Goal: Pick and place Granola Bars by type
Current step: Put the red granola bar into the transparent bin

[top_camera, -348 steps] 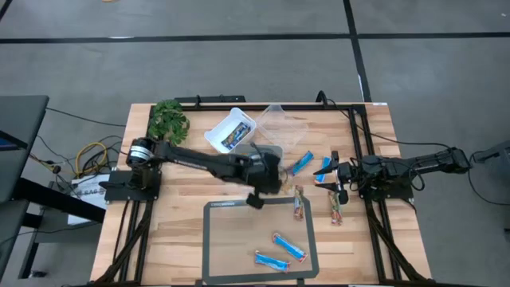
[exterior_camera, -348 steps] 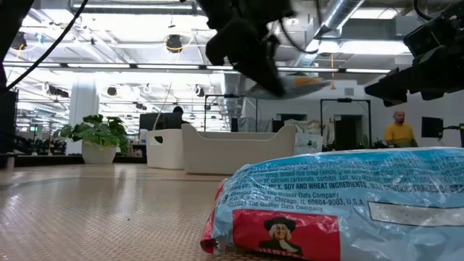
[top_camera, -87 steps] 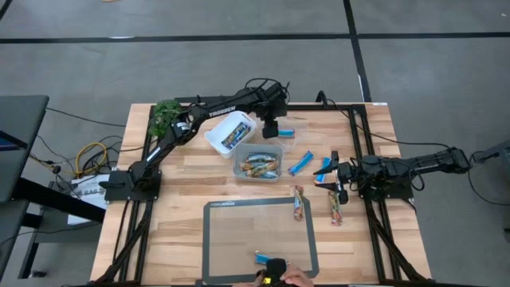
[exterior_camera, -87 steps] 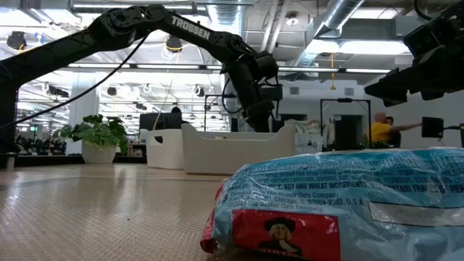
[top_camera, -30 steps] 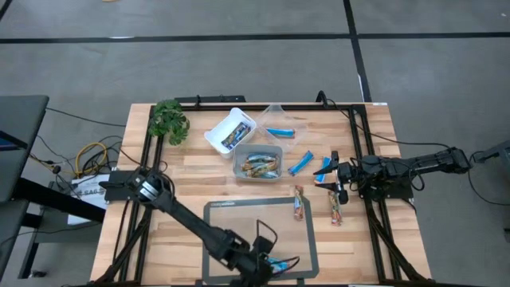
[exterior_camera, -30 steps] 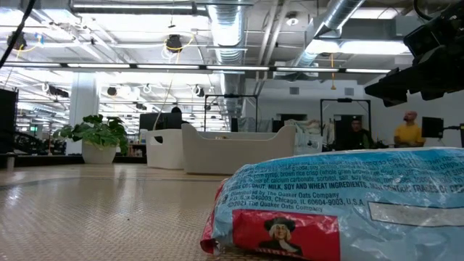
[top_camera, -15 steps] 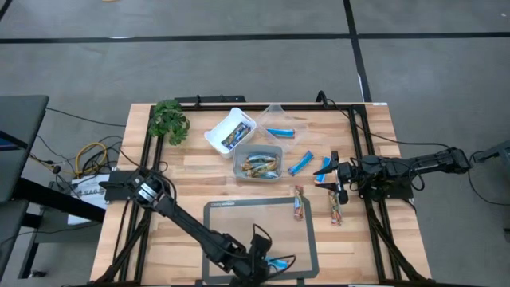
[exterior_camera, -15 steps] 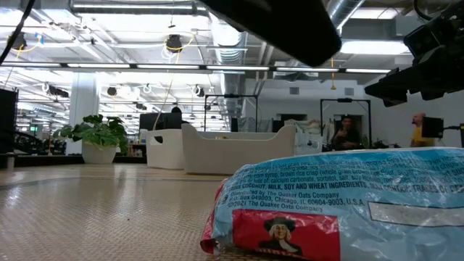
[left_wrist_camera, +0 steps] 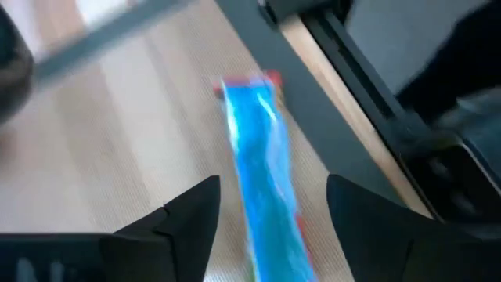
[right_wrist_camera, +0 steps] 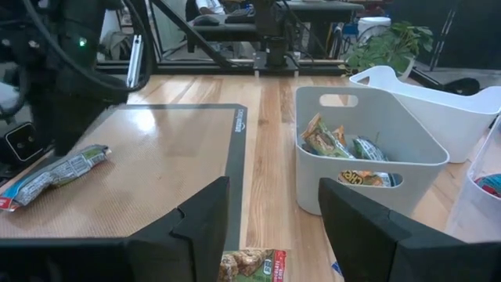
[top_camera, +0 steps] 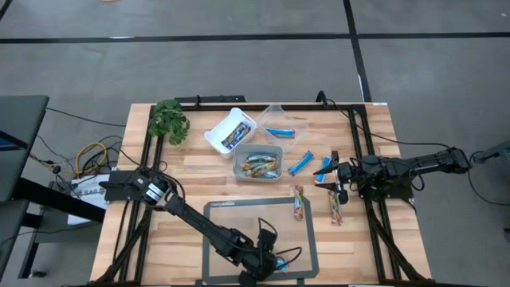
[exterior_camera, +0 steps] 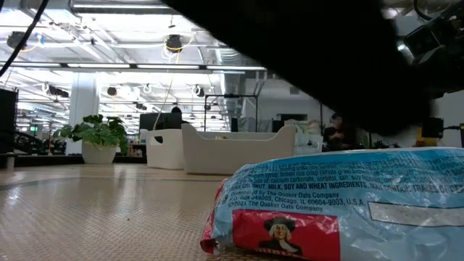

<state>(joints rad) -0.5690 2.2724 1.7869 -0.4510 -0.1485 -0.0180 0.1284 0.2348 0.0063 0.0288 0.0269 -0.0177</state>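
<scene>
High view: the wooden tabletop (top_camera: 183, 171) carries a grey mat (top_camera: 219, 219) at its near edge, with three tubs behind it. The white tub (top_camera: 229, 131) sits nearest the small plant (top_camera: 168, 121). The grey tub (top_camera: 259, 162) in the middle holds brown bars. The clear tub (top_camera: 279, 119) at the far side has a blue bar (top_camera: 280, 132) lying inside it.

The left arm reaches low across the mat, and its hand (top_camera: 269, 259) hangs over a blue bar (top_camera: 279, 261) near the mat's front edge. In the left wrist view the fingers (left_wrist_camera: 188, 215) stand apart, one on each side of this blue bar (left_wrist_camera: 262, 188), released and not gripping it; the bar lies flat on the mat. The low view shows the same bar (exterior_camera: 348, 206) right up close, with the arm a dark mass overhead.

The right arm waits at the right edge of the tabletop, its hand (top_camera: 339, 179) spread and holding nothing, as the right wrist view also shows (right_wrist_camera: 270, 227).

Loose bars lie between the tubs and that hand: two blue ones (top_camera: 300, 163) (top_camera: 323, 167) side by side. A brown bar (top_camera: 300, 205) rests on the mat's right edge, and another (top_camera: 335, 207) lies on the wood just beside the right hand.
</scene>
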